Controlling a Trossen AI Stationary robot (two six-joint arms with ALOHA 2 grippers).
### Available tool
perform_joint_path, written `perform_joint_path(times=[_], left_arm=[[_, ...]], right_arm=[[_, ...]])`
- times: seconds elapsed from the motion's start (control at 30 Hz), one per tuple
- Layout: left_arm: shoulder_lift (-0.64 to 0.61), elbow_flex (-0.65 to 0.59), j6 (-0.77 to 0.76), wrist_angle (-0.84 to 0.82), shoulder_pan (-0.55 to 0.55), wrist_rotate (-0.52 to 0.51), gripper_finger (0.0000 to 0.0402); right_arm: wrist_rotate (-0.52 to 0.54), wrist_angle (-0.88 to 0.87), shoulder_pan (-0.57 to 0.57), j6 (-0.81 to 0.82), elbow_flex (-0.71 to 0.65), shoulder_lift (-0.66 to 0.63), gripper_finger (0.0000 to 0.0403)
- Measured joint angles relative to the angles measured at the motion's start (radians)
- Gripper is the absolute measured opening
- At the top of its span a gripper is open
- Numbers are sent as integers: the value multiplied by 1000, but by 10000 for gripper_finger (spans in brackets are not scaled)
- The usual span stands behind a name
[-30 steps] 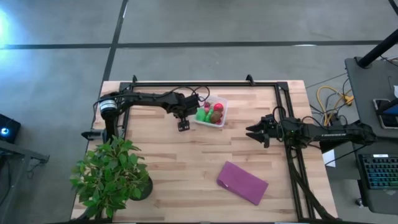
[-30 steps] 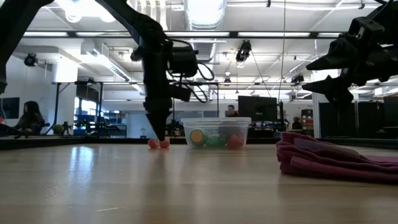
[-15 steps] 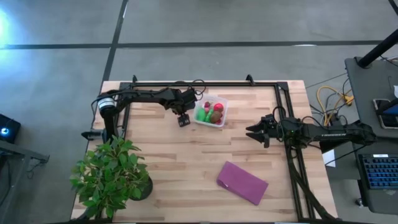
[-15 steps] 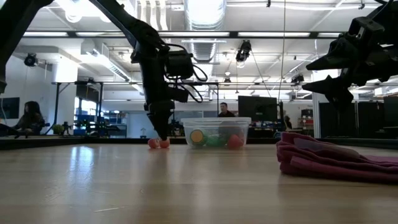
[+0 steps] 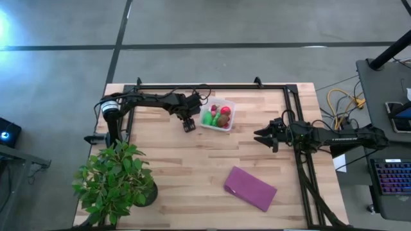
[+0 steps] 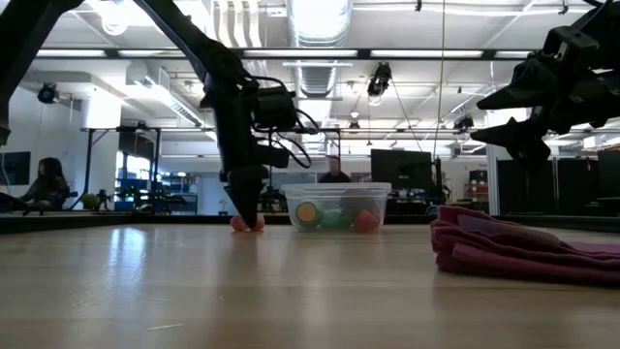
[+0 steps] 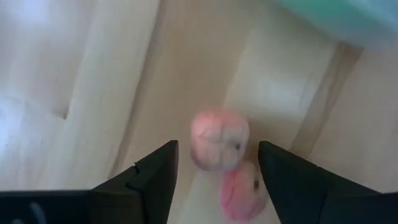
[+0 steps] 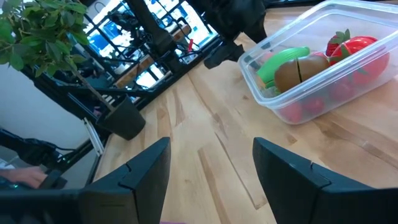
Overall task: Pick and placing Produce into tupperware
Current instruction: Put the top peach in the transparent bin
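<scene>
The clear tupperware tub (image 5: 218,116) stands near the table's far edge, and green, red and brown produce lie inside it (image 8: 317,68). Two small pink produce pieces (image 7: 219,140) (image 7: 239,190) lie side by side on the wood just left of the tub (image 6: 337,206). My left gripper (image 5: 188,126) points down over them, low at the table (image 6: 247,215). It is open, with one finger on each side of the nearer pink piece (image 7: 217,144). My right gripper (image 5: 259,136) waits open above the table's right part (image 8: 211,149).
A folded purple cloth (image 5: 250,188) lies near the table's near edge, right of centre. A leafy potted plant (image 5: 115,179) stands at the near left corner. A dark metal frame runs along the far and right edges. Bare wood lies between tub, cloth and plant.
My left gripper has moved a short way toward the table's far edge, staying low beside the tub and over the pink pieces. The tub and the produce have kept their places.
</scene>
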Motion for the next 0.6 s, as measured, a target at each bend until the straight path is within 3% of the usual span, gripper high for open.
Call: perform_joint_path(times=[0.33, 0.6], left_arm=[[0, -13, -42, 73, 0, 21, 204], [0, -23, -48, 78, 0, 25, 132]], right_arm=[[0, 0, 0, 0, 0, 0, 219], [0, 0, 0, 0, 0, 0, 219]])
